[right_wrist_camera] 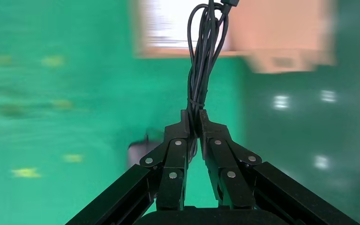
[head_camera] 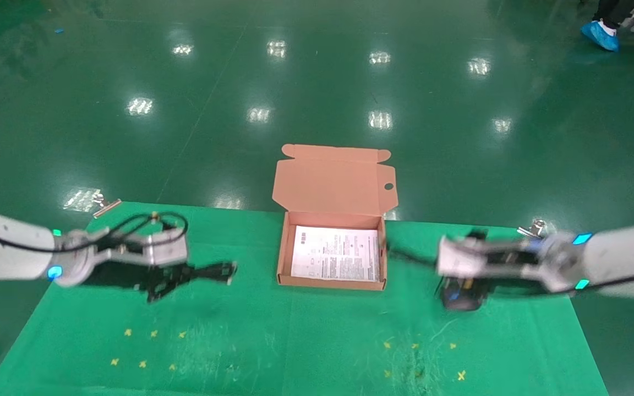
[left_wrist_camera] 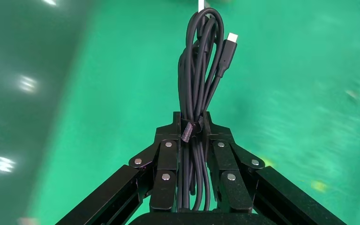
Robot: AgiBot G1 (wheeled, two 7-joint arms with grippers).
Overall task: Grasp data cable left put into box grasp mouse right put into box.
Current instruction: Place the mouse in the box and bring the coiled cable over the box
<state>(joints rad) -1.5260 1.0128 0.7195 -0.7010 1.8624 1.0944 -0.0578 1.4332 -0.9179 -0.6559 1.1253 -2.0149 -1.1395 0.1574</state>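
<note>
My left gripper (head_camera: 185, 273) (left_wrist_camera: 192, 118) is shut on the data cable (head_camera: 216, 270) (left_wrist_camera: 200, 61), a black looped bundle with a strap. It sticks out past the fingertips toward the box. The open cardboard box (head_camera: 283, 258) (right_wrist_camera: 281, 42) stands at mid-table with its lid up and a white leaflet (head_camera: 334, 253) inside. My right gripper (head_camera: 436, 260) (right_wrist_camera: 193, 115) is shut on the mouse's bundled cord (head_camera: 408, 256) (right_wrist_camera: 201, 56), to the right of the box. The black mouse (head_camera: 462, 298) (right_wrist_camera: 138, 150) is just below that gripper. I cannot tell if it touches the cloth.
A green cloth (head_camera: 295, 341) covers the table, with yellow cross marks near the front left (head_camera: 142, 363) and front right (head_camera: 461, 375). Metal clamps sit at the back corners (head_camera: 107, 208) (head_camera: 536, 226). Glossy green floor lies beyond.
</note>
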